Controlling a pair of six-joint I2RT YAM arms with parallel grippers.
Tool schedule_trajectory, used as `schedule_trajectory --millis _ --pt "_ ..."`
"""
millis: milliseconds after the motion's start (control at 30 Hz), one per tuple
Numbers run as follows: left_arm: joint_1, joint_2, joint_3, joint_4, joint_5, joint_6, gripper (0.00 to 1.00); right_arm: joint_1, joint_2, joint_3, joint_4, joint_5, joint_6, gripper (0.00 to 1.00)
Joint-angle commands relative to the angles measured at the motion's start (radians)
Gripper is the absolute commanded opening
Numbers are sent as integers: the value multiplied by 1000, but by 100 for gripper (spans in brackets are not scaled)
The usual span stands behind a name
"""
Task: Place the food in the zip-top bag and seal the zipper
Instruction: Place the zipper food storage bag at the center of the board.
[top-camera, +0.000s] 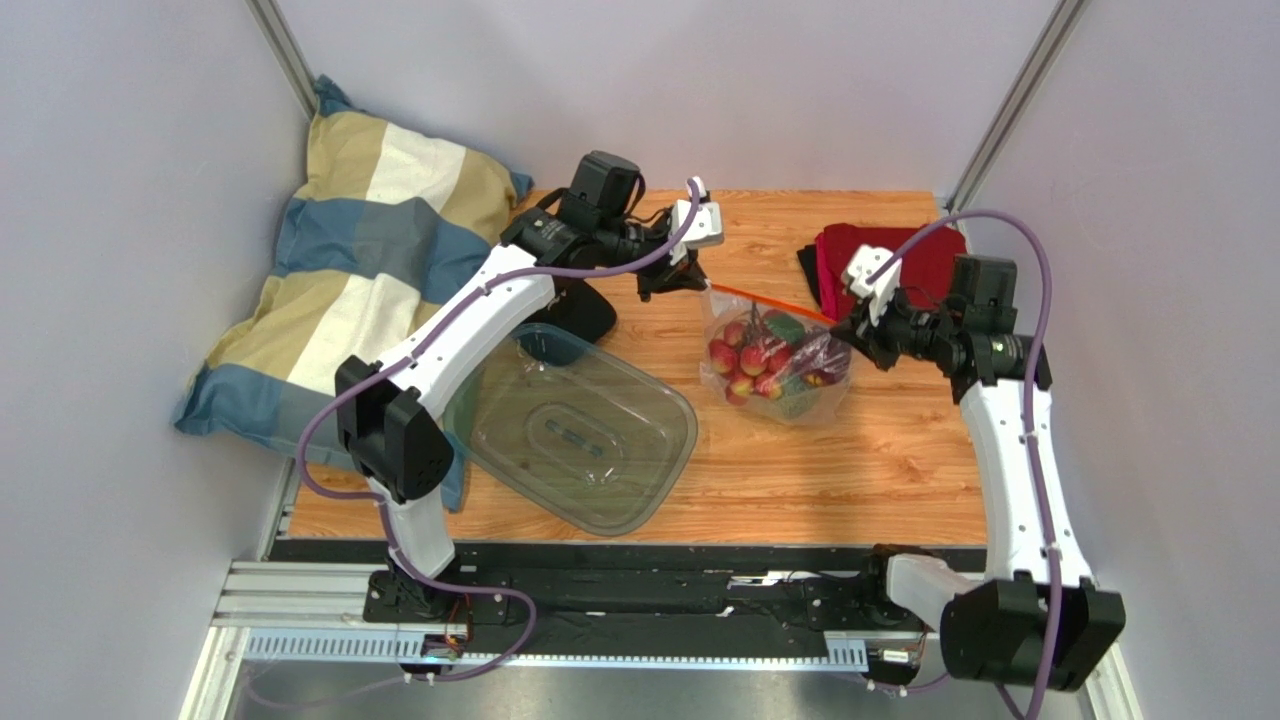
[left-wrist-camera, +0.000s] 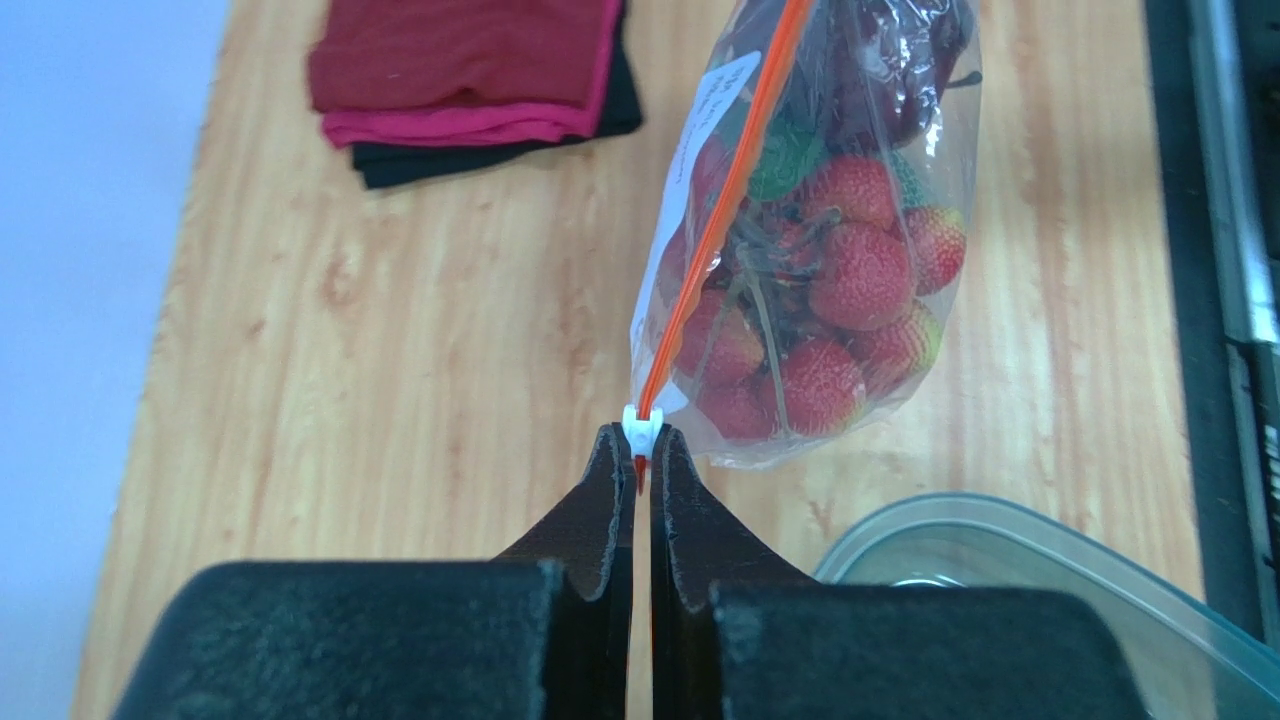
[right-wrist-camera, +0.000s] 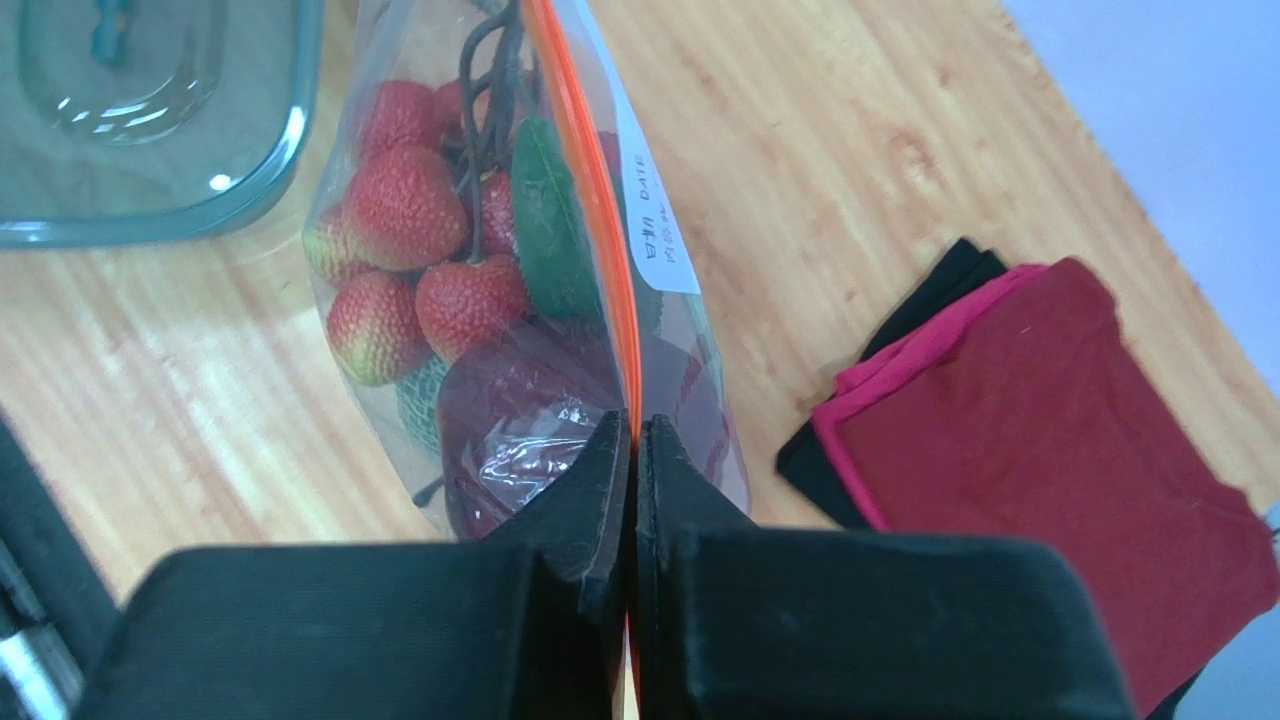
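The zip-top bag (top-camera: 774, 357) hangs between my two grippers over the wooden table, with the food inside it. The red-and-yellow fruits (left-wrist-camera: 842, 285) with a green leaf (right-wrist-camera: 549, 225), the dark red fruit (right-wrist-camera: 519, 428) and a bit of the green netted melon (right-wrist-camera: 421, 413) show through the plastic. The orange-red zipper (left-wrist-camera: 721, 210) runs taut along the top edge. My left gripper (left-wrist-camera: 642, 440) is shut on the white slider (left-wrist-camera: 643, 425) at one end. My right gripper (right-wrist-camera: 633, 432) is shut on the zipper edge (right-wrist-camera: 594, 225) at the other end.
The clear plastic tub (top-camera: 579, 428) lies at the near left of the table. A folded red, pink and black cloth pile (top-camera: 879, 263) lies at the far right. A striped pillow (top-camera: 353, 255) leans off the table's left side.
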Motion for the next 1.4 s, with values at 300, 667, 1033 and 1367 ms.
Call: schedule_trajectory --millis 300,667,1033,1367 --pt "33 40 36 263 -296 -85 0 38 351 246 376 33 112 0" --pt "118 210 224 375 -479 -169 0 104 711 597 567 123 189 0" --pt "135 156 -13 237 -154 -216 5 204 705 367 384 68 -69 2" --pt "125 -7 -240 122 -59 -281 55 204 499 133 217 88 -52 68"
